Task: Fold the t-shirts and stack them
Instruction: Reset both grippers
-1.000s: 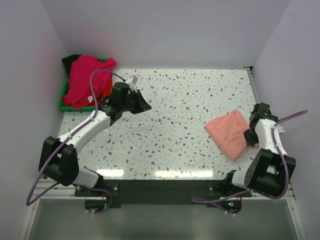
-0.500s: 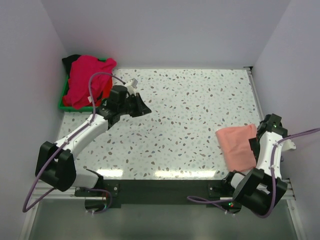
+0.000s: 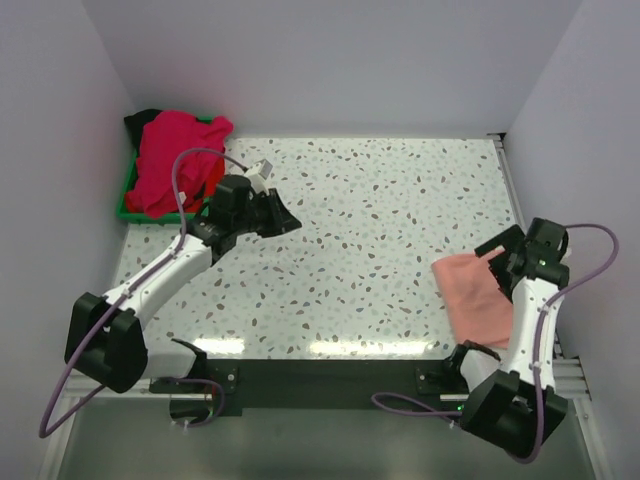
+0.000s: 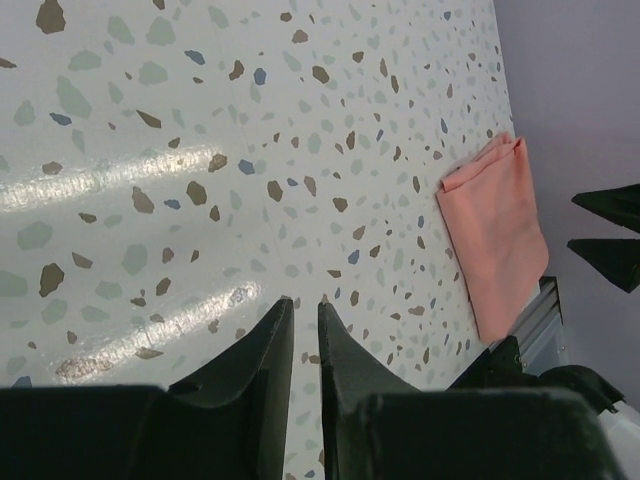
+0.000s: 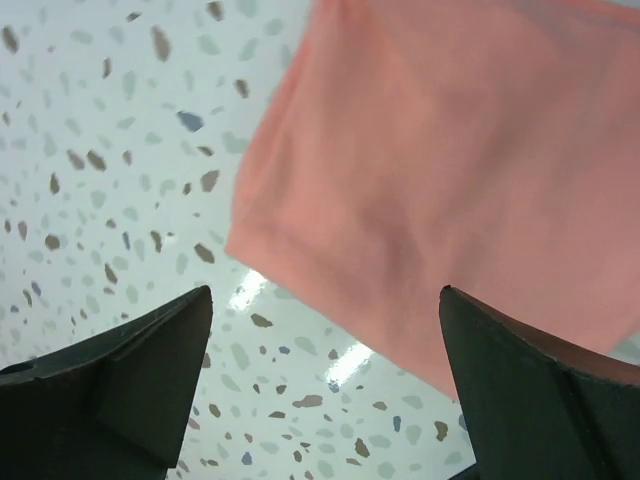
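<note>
folded salmon t-shirt (image 3: 475, 295) flat on table (image 3: 400, 200) beneath wide-open right pincer (image 5: 325, 295)

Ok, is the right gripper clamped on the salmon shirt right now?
No, the right gripper has its jaws wide open over the folded salmon shirt, which lies flat on the table.
</note>
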